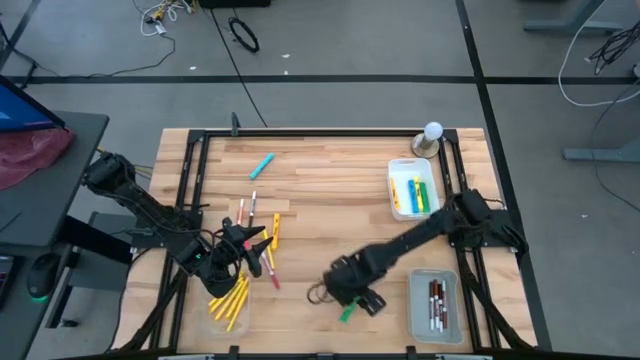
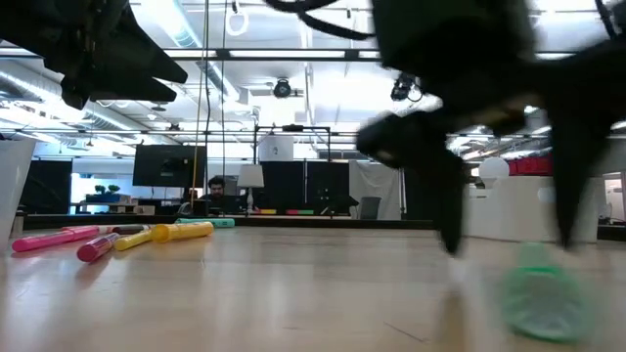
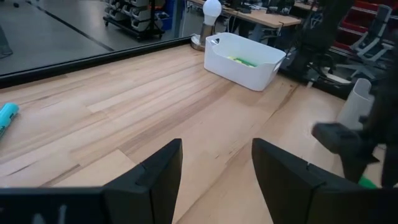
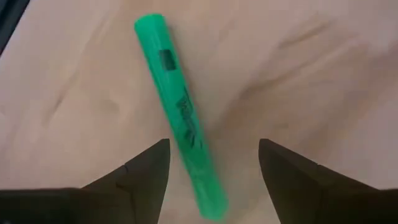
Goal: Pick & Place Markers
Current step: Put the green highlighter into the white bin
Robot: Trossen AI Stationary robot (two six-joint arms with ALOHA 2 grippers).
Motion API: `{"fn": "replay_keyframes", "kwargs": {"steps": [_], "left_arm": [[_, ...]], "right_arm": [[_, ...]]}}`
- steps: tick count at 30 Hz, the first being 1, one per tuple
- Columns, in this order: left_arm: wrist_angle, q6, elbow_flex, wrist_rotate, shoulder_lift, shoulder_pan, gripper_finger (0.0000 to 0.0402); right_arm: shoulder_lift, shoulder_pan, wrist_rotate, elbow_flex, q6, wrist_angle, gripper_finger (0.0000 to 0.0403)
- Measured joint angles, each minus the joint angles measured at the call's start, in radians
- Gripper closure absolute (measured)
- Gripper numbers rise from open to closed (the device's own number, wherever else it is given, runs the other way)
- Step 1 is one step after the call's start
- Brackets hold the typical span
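Note:
A green marker lies flat on the wood near the table's near edge. My right gripper hangs over it, open, pointing down, one finger on each side, touching nothing; in the low view the marker lies under the gripper. My left gripper is open and raised above a loose group of pink, yellow and white markers lying left of centre. A light blue marker lies by the far edge.
A white tray at the far right holds yellow, green and blue markers; a light bulb stands behind it. A clear tray at the near right holds white markers. Several yellow markers lie at the near left. Bare wood lies mid-table.

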Motion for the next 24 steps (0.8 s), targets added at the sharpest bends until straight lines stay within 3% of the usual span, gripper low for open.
{"fn": "replay_keyframes", "kwargs": {"steps": [2,7,10,14,19,24], "left_arm": [[0.000,0.000,0.000,0.000,0.000,0.000,0.0200],[0.000,0.004,0.000,0.000,0.000,0.000,0.0200],[0.000,0.004,0.000,0.000,0.000,0.000,0.0200],[0.000,0.005,0.000,-0.001,0.000,0.001,0.0200],[0.000,0.005,0.000,-0.001,0.000,0.001,0.0200],[0.000,0.006,0.000,-0.001,0.000,0.001,0.0200]], "right_arm": [[-0.002,0.043,0.001,-0.050,0.053,0.066,0.0156],[-0.018,0.124,0.175,-0.188,0.160,0.247,0.0158],[-0.024,0.129,0.182,-0.233,0.228,0.300,0.0172],[-0.027,0.130,0.255,-0.264,0.277,0.316,0.0217],[-0.034,0.103,0.259,-0.274,0.280,0.342,0.0295],[-0.121,0.069,0.314,-0.291,0.305,0.316,0.0355]]}}
